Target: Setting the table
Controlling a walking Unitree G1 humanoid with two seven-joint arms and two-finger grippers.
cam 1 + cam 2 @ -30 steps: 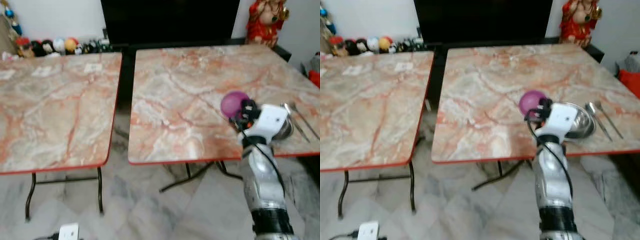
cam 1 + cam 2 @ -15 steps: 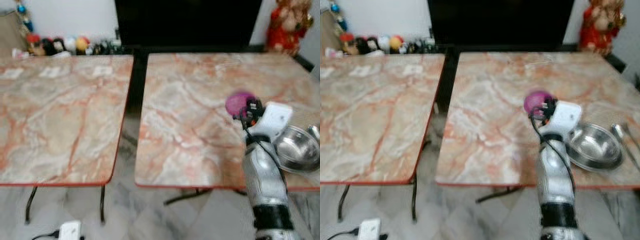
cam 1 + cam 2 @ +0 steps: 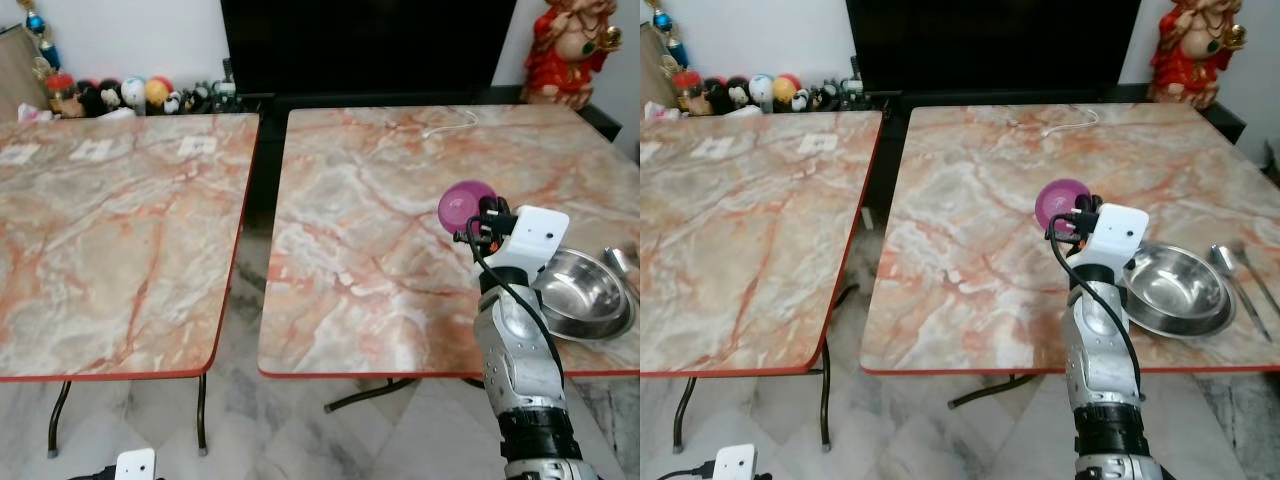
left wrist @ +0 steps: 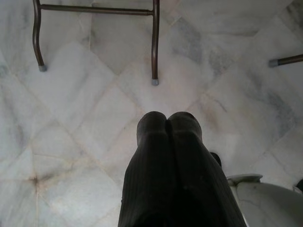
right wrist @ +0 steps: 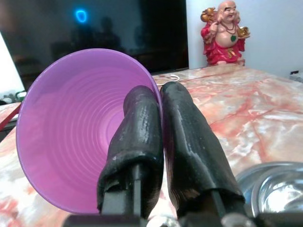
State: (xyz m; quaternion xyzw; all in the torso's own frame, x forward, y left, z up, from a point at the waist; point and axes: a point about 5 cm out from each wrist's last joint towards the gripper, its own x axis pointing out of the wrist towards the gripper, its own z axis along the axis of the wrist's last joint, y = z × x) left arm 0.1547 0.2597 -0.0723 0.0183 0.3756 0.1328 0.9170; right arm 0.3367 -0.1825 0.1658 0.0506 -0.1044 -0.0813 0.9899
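Observation:
My right gripper point(image 3: 478, 212) is shut on the rim of a purple plastic cup point(image 3: 464, 203), held above the right marble table point(image 3: 380, 250). In the right wrist view the cup point(image 5: 75, 127) lies on its side, mouth toward the camera, its rim pinched between the two black fingers point(image 5: 180, 142). A steel bowl point(image 3: 585, 292) sits on the table just right of the wrist, with a spoon and fork point(image 3: 1240, 275) beyond it near the table's right edge. The left gripper point(image 4: 166, 124) hangs shut over the marble floor.
A second marble table point(image 3: 110, 230) stands to the left, separated by a narrow gap. A red statue point(image 3: 565, 50) and a dark TV screen point(image 3: 370, 45) stand behind the tables. Small figurines point(image 3: 110, 95) line the back left. A white cable point(image 3: 450, 125) lies on the right table's far side.
The camera has shifted, so the whole scene slid in the picture and sharpened. The right gripper still holds the purple cup, now farther forward over the table and farther from the steel bowl.

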